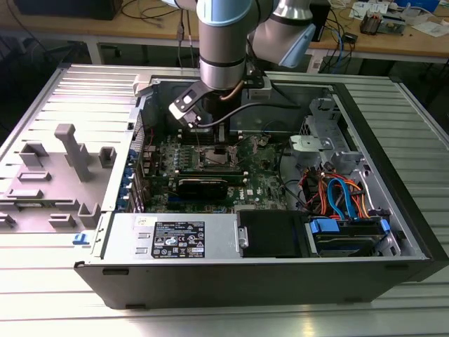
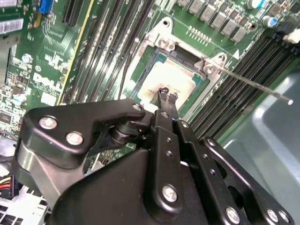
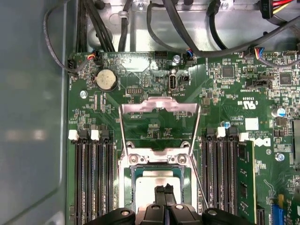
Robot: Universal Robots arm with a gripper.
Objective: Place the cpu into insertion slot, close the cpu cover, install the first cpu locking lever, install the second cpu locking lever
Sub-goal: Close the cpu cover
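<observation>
Gripper (image 3: 164,190) closed, empty, over cpu (image 3: 150,180) in insertion slot (image 3: 133,185) — cpu cover (image 3: 159,104) raised; chip should sit flat, square.

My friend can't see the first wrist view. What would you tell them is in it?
The gripper is right over the cpu, which sits in the insertion slot on a green motherboard. The cpu cover is swung open.
</observation>
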